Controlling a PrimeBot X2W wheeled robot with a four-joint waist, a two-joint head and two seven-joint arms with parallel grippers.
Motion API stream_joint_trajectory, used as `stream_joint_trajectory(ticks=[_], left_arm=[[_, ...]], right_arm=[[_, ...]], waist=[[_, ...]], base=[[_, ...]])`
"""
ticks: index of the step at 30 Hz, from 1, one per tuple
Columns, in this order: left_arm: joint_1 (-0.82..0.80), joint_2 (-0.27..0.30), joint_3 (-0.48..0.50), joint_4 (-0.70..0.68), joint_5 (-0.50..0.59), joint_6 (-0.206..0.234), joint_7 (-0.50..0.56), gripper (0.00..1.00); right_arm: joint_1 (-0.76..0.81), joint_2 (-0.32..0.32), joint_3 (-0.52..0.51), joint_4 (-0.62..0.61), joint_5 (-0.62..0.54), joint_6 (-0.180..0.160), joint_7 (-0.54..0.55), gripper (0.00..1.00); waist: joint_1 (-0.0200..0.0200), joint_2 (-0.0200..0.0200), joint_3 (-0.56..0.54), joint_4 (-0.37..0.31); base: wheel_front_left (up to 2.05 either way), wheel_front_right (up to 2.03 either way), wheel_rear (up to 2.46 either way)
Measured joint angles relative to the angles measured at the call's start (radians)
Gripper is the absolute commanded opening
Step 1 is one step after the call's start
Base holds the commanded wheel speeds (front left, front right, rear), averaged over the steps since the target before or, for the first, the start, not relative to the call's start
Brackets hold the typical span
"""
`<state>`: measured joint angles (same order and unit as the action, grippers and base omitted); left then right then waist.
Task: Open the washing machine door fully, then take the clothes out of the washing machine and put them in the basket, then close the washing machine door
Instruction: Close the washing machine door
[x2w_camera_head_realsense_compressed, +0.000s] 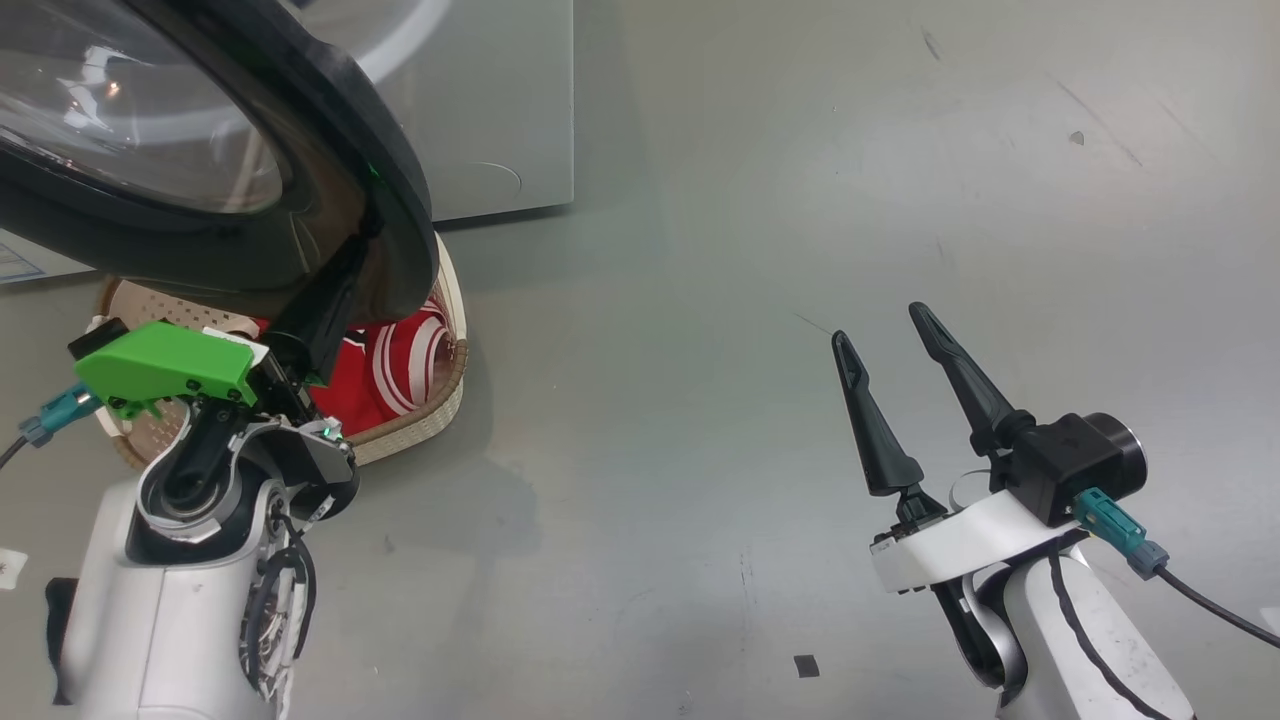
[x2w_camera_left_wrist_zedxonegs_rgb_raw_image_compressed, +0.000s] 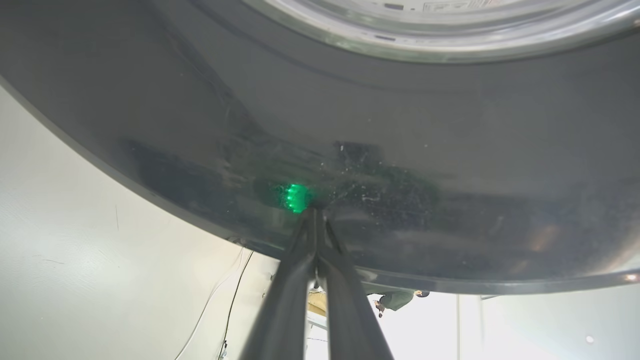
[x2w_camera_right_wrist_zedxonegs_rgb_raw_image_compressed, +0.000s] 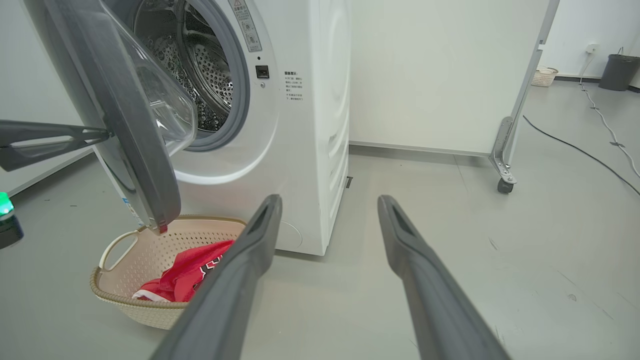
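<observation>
While tight together and empty, left gripper tip-first against the washing machine door.

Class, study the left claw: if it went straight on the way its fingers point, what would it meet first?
The washing machine door. The tips of the shut left claw sit right at its dark rim, seemingly touching it, so no free way lies ahead.

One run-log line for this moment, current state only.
washing machine door: part open | left end effector: shut, tips on its rim | right end effector: open, empty | clothes: in basket
</observation>
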<state>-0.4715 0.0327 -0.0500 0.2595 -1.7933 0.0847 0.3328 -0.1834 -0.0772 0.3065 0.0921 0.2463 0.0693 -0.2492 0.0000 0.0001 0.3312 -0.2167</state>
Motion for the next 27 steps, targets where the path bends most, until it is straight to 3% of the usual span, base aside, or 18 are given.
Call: stream_joint_trajectory(ticks=[11, 16, 23, 27], left_arm=[[0.0, 0.0, -0.059, 0.063, 0.016, -0.05, -0.019, 0.0], [0.014, 0.022, -0.161, 0.091, 0.153, -0.088, -0.007, 0.0], [0.075, 0.112, -0.28, 0.114, 0.348, -0.157, -0.013, 0.0], [0.095, 0.164, -0.323, 0.114, 0.487, -0.176, -0.078, 0.0]], right_arm=[[0.0, 0.004, -0.027, 0.0, 0.0, 0.0, 0.0, 1.0], [0.0, -0.002, -0.047, 0.0, -0.002, 0.0, 0.0, 1.0], [0.011, -0.024, -0.076, 0.001, -0.01, -0.002, -0.003, 1.0], [0.031, -0.036, -0.094, 0.001, -0.01, -0.008, -0.003, 1.0]], waist=[[0.0, 0.0, -0.021, 0.004], [0.0, 0.0, -0.052, 0.022], [0.0, 0.0, -0.106, 0.066], [0.0, 0.0, -0.14, 0.096]], base=[[0.0, 0.0, 0.0], [0.0, 0.0, 0.0], [0.0, 0.0, 0.0], [0.0, 0.0, 0.0]])
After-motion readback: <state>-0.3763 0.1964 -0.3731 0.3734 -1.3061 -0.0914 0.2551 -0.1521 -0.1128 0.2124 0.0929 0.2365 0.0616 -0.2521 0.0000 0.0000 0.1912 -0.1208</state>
